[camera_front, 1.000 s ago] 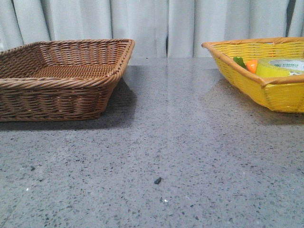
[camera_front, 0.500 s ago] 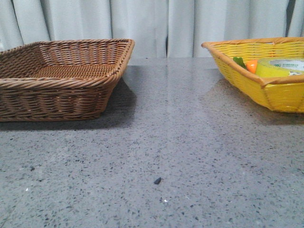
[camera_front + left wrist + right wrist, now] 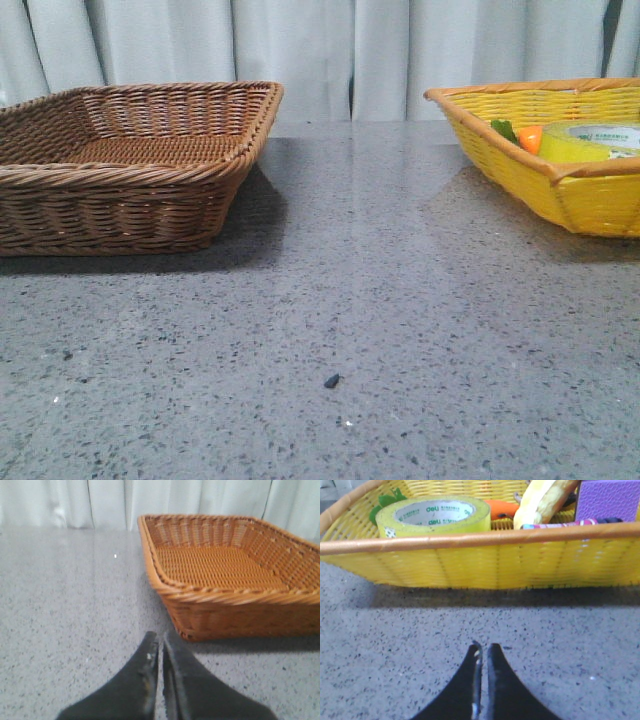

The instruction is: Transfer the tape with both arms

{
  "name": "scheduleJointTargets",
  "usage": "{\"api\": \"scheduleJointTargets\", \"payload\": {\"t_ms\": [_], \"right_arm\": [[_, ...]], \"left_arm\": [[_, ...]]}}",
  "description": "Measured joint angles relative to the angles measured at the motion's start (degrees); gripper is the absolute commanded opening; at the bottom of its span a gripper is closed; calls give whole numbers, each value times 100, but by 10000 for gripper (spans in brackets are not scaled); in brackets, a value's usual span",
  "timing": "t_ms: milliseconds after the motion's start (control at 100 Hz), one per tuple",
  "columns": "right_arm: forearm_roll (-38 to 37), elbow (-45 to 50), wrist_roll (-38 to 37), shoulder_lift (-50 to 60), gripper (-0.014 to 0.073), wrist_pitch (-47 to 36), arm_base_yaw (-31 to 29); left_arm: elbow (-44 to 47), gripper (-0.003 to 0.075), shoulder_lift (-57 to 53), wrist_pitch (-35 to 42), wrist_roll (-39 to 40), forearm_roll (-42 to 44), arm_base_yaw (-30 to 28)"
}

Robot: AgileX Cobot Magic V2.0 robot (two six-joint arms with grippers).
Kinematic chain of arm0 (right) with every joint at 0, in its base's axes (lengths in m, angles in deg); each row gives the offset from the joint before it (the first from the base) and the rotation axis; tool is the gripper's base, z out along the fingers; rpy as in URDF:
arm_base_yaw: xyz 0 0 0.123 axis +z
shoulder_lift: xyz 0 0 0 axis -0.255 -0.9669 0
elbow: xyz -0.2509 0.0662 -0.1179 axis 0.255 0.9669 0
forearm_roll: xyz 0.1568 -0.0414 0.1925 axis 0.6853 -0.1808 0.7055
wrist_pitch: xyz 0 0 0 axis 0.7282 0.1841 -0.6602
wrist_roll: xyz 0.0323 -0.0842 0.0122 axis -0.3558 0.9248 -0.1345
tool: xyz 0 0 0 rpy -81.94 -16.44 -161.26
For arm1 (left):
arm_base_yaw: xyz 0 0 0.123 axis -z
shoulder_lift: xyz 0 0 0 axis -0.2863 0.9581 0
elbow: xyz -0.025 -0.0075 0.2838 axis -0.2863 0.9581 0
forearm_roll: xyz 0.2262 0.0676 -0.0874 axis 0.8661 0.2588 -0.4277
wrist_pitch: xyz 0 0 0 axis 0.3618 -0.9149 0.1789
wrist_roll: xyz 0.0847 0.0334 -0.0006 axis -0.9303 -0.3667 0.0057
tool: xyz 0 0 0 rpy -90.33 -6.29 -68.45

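The tape [image 3: 434, 514], a wide yellow roll with a white core and green print, lies flat in the yellow basket [image 3: 470, 565]; it also shows in the front view [image 3: 592, 143] at the far right. My right gripper [image 3: 483, 649] is shut and empty, over the bare table in front of the basket's near wall. My left gripper [image 3: 160, 639] is shut and empty, just off the corner of the brown wicker basket [image 3: 230, 575]. Neither gripper shows in the front view.
An orange carrot [image 3: 502, 508] with green leaves [image 3: 504, 130], a yellow banana-like item [image 3: 542, 500], a purple block [image 3: 609, 499] and a pink stick [image 3: 560, 525] share the yellow basket [image 3: 560, 190]. The brown basket [image 3: 130, 170] stands back left. A small dark speck [image 3: 331, 380] lies on the grey table.
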Motion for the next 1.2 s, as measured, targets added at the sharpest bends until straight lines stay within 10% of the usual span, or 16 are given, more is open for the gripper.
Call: {"api": "scheduleJointTargets", "payload": {"t_ms": [810, 1200], "right_arm": [[0, -13, 0, 0, -73, -1619, 0], [0, -1550, 2, -915, -73, 10, 0]], "left_arm": [[-116, -21, 0, 654, 10, -127, 0], [-1550, -21, 502, -155, 9, -153, 0]]}}
